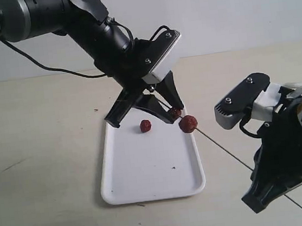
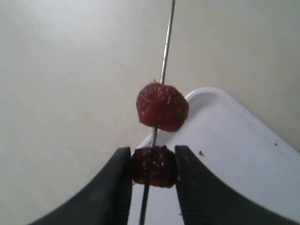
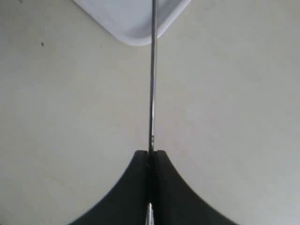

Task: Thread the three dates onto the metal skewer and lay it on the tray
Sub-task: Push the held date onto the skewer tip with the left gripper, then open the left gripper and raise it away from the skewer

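Observation:
My right gripper (image 3: 150, 153) is shut on the metal skewer (image 3: 152, 84), which slants up from the lower right (image 1: 238, 157) toward the tray (image 1: 146, 171). One date (image 1: 188, 123) is threaded on the rod, seen also in the left wrist view (image 2: 162, 106). Just past it, a second date (image 2: 154, 166) sits on the skewer between the fingers of my left gripper (image 2: 153, 164), which is shut on it (image 1: 174, 112). A third date (image 1: 145, 125) lies loose on the tray's far end.
The white tray's corner (image 3: 136, 28) lies beyond the skewer's shaft. Beige tabletop (image 1: 43, 174) surrounds the tray. A black cable (image 1: 42, 65) trails behind the left arm. Small dark crumbs (image 1: 173, 168) dot the tray.

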`<state>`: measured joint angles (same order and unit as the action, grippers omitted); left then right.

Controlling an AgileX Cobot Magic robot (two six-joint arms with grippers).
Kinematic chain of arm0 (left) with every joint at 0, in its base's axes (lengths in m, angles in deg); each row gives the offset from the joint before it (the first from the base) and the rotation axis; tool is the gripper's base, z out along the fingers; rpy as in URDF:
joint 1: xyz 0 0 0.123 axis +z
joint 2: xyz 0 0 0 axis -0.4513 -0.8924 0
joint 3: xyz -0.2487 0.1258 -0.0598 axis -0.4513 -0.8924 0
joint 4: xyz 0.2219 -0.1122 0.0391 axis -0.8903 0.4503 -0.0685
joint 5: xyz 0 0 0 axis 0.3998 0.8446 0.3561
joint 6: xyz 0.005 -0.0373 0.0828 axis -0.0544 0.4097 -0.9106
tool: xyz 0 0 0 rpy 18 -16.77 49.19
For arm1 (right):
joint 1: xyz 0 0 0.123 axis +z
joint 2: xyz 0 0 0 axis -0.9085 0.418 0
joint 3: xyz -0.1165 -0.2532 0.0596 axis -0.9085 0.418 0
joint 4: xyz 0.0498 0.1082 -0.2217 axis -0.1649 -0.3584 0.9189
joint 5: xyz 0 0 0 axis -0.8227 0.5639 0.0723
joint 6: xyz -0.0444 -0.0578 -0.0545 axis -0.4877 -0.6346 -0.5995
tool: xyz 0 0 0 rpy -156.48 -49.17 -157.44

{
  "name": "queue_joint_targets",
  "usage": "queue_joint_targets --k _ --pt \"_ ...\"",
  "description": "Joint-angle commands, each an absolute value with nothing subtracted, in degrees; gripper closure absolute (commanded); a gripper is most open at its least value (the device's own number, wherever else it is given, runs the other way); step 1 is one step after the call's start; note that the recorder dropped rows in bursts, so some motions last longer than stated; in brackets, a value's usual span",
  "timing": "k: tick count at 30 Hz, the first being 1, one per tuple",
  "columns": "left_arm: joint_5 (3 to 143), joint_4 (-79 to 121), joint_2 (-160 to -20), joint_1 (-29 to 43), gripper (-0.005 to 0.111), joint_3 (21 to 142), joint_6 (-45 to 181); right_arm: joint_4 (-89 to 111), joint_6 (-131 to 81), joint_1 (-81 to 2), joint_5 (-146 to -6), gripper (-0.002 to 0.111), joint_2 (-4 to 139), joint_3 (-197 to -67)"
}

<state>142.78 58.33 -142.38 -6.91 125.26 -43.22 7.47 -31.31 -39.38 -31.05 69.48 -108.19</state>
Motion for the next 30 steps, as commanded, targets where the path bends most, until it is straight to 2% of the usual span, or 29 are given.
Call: queue_joint_targets --k 1,8,30 --pt "142.79 59.38 -141.85 -6.98 0.074 125.09 -43.39 7.44 -31.70 -39.29 -35.24 0.108 70.45 -108.56" --pt "142.79 59.60 -141.85 -7.76 0.074 125.09 -43.62 7.44 -31.56 -39.29 -39.07 0.108 70.58 -108.56" --pt "142.79 64.98 -141.85 -7.89 0.074 125.09 -43.39 7.44 -31.56 -39.29 -38.91 0.108 70.58 -108.56"
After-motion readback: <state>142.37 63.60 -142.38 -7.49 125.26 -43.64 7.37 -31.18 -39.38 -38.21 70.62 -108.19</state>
